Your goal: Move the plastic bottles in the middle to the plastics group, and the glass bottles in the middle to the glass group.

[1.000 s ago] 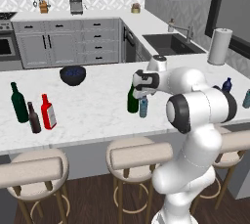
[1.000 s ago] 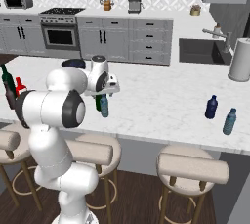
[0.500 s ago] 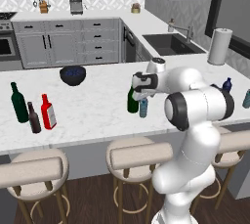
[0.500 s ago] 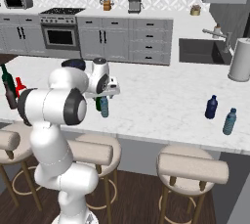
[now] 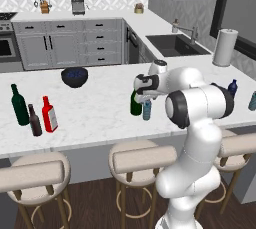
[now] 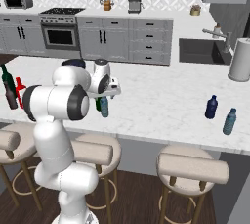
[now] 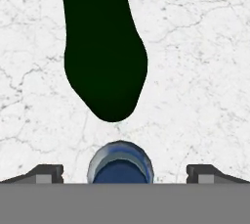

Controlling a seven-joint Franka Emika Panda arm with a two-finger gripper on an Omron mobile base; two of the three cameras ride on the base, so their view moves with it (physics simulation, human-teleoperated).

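The pale blue plastic bottle stands mid-counter, right beside the green wine bottle. My gripper hangs open just above its blue cap, which sits between the two fingertips without touching them. The green wine bottle rises dark just beyond. From the right base view, the gripper hovers over the plastic bottle. The red bottle stands at the left by the teal-green wine bottle and the brown bottle. The navy bottle and pale teal bottle stand at the right.
A dark bowl sits at the back left of the counter. A paper towel roll and the sink lie at the back right. Several stools line the counter's front edge.
The hand has come down a little over the pale blue bottle. The jaws have stayed open and no bottle has moved.
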